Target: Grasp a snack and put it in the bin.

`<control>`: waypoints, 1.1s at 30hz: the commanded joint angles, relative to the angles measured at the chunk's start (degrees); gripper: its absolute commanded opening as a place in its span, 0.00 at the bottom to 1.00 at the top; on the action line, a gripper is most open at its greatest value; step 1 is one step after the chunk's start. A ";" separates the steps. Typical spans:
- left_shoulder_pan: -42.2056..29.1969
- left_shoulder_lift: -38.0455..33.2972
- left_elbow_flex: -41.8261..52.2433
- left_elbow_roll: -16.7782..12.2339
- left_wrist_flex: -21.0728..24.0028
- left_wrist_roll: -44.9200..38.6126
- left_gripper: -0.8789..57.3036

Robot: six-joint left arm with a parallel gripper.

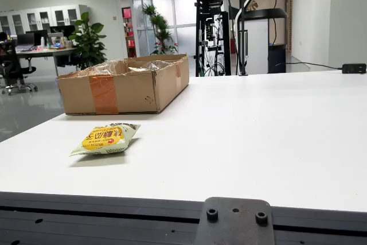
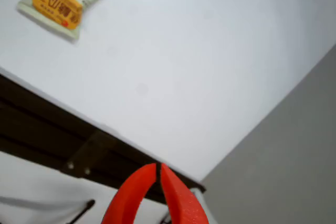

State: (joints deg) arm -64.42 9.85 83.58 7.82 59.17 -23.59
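A snack packet (image 1: 106, 139), pale green with a yellow-orange label, lies flat on the white table near its front left. An open cardboard box (image 1: 126, 84) stands behind it at the table's left edge. The gripper view, looking down from high above, shows the same snack (image 2: 62, 2) at the top left. My red gripper (image 2: 158, 170) sits at the bottom of that view, its two fingertips touching, holding nothing, far from the snack and over the table's dark edge. The gripper does not show in the fixed view.
The white table (image 1: 258, 136) spreads wide to the right of the box. A dark metal rail with a bolted bracket (image 1: 235, 222) runs along the front edge. A black rig (image 1: 241, 21) stands behind the table. Grey floor (image 2: 294, 150) lies beyond the table edge.
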 commanded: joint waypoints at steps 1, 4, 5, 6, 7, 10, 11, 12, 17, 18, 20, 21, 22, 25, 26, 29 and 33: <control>-0.06 0.00 0.00 -0.10 0.10 -0.08 0.07; -0.19 0.00 0.00 -0.14 0.13 -0.61 0.14; -0.24 0.02 0.00 -0.14 0.13 -0.79 0.16; -0.30 0.05 0.00 -0.17 0.14 -0.96 0.19; -0.38 0.11 0.00 -0.19 0.19 -1.04 0.21; -0.75 0.52 0.03 -0.19 0.54 -0.70 0.31; -0.90 0.71 0.04 -0.19 0.71 -0.45 0.33; -1.06 0.94 0.07 -0.18 0.89 -0.16 0.36; -1.70 1.92 0.56 -0.14 1.52 1.57 0.49; -1.78 2.06 0.69 -0.13 1.56 1.92 0.51; -1.83 2.32 0.93 -0.12 1.54 2.51 0.55; -1.78 2.42 1.06 -0.13 1.42 2.75 0.56; -1.69 2.50 1.22 -0.15 1.22 2.97 0.57; -1.24 2.77 1.72 -0.21 0.52 3.32 0.60; -1.05 2.92 1.85 -0.22 0.36 3.39 0.61; -0.46 3.52 2.11 -0.20 -0.05 3.58 0.64; 0.21 4.38 2.26 -0.14 -0.82 4.31 0.68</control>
State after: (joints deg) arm -64.57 13.79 85.84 7.61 58.83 -19.72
